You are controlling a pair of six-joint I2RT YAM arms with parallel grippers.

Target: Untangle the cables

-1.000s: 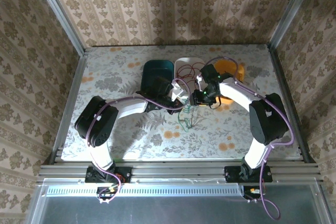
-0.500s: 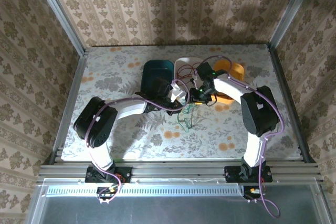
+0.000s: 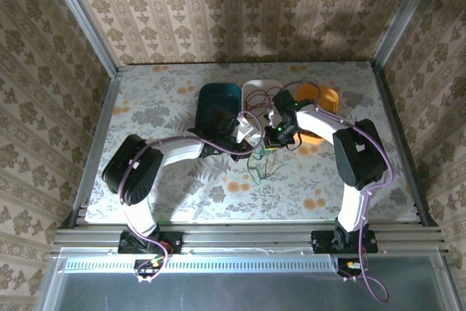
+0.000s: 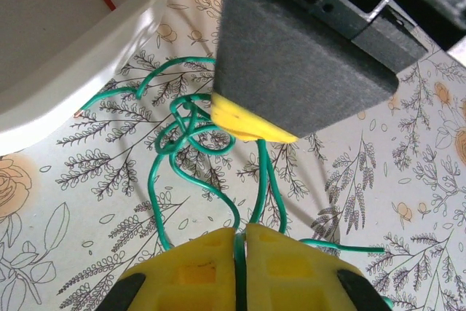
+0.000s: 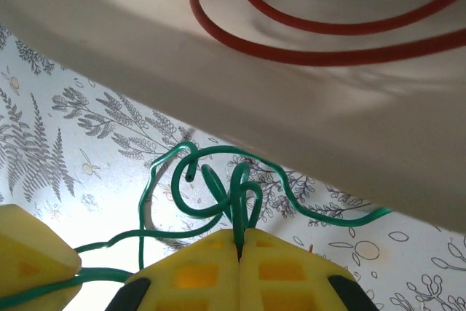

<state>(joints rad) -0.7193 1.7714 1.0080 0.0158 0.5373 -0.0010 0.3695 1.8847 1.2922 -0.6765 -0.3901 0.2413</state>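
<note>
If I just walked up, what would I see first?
The green cable lies knotted in loops on the flowery table. The left gripper and the right gripper both pinch it, nose to nose in the middle of the table. Just behind them, a red cable curls inside a white tray.

No legible writing

No word, number, brand or sign could be read in any of the views. The wallpaper (image 3: 233, 5) and the table (image 3: 160, 100) carried only printed floral ornament.
</note>
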